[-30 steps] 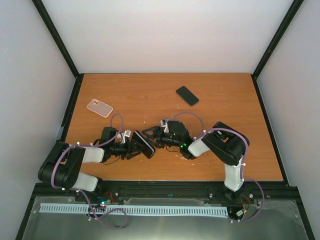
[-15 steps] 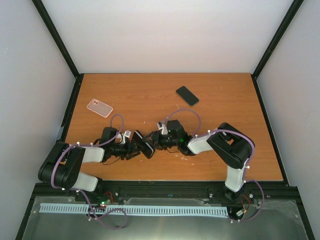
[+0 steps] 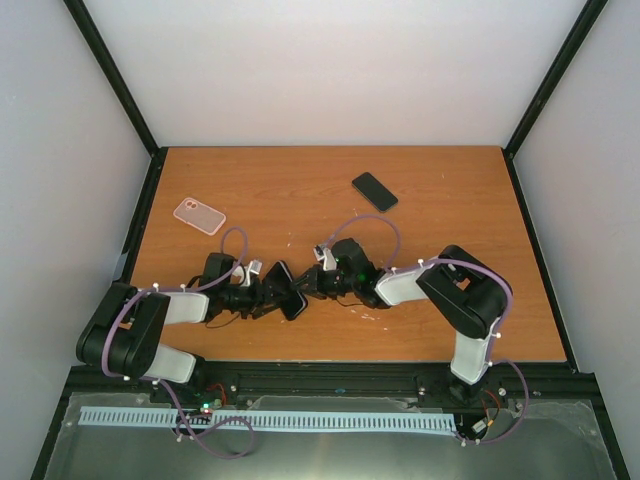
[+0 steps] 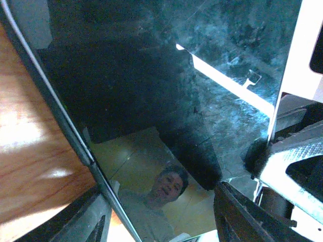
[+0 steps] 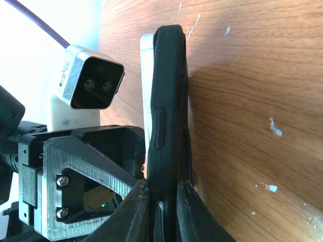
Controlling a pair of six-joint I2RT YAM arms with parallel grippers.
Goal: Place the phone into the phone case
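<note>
Above the table's near middle, a phone in a black phone case (image 3: 286, 290) stands on edge between both grippers. The left wrist view is filled by its glossy dark screen (image 4: 151, 101), and my left gripper (image 4: 166, 217) is part open across its width. From the right wrist view I see the case's black rubbery edge with moulded buttons (image 5: 169, 101) and a thin white strip (image 5: 145, 75) on its screen side. My right gripper (image 5: 162, 212) is shut on that edge. In the top view the left gripper (image 3: 272, 296) and right gripper (image 3: 303, 287) meet tip to tip.
A pink case-like slab with camera holes (image 3: 199, 214) lies flat at the left. Another black slab (image 3: 374, 190) lies at the back, right of centre. The left wrist's camera housing (image 5: 91, 85) sits close beside the held case. Black frame rails border the wooden table (image 3: 418, 320).
My right gripper has moved down to the held phone and closed on its edge. The left gripper has kept its hold and barely moved.
</note>
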